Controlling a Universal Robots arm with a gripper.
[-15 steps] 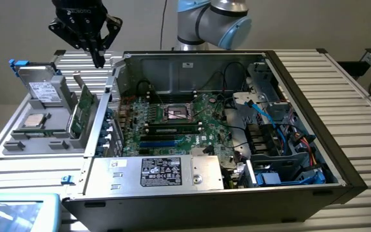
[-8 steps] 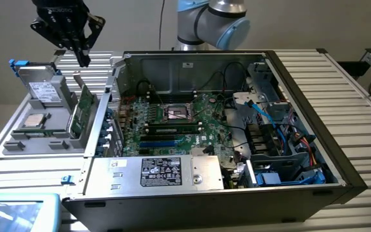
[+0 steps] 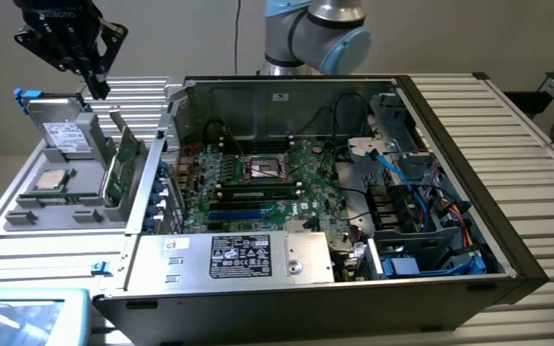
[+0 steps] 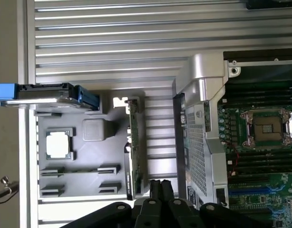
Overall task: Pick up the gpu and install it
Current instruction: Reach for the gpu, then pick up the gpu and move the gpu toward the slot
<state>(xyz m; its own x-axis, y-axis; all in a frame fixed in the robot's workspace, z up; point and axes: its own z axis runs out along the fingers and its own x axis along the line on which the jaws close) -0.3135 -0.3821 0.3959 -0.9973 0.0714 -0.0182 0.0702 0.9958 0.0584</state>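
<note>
1. Nearest, the open computer case [image 3: 508, 274] sits in the middle of the slatted worktop [image 3: 537, 130]. Its power supply [image 3: 248, 256] is along the near side and the motherboard [image 3: 257, 180] lies just beyond.
2. Beside the case, toward the worktop's edge on the exterior view's left, lies a gray holder tray [image 3: 17, 209]. The gpu [image 3: 123, 169] stands on its long edge in a slot along the tray's side that faces the case, so it is not yet installed.
3. The card looks light and stiff but delicate, with a bare green board and a silver bracket at its far end. A pinch across its thickness on the free upper edge seems safest. It should stay clear of the contact edge seated in the slot, and the card should come up straight to avoid bending.
4. Farther along the tray rest a processor chip [image 3: 51, 180] and, at the far end, a hard drive [image 3: 60, 133] with a blue clip.
5. Farthest and highest, the claw [image 3: 97, 88] hangs over the tray's far end. Its fingers are clenched together, grasping nothing and touching nothing. The wrist view looks down onto the card's top edge.
</note>
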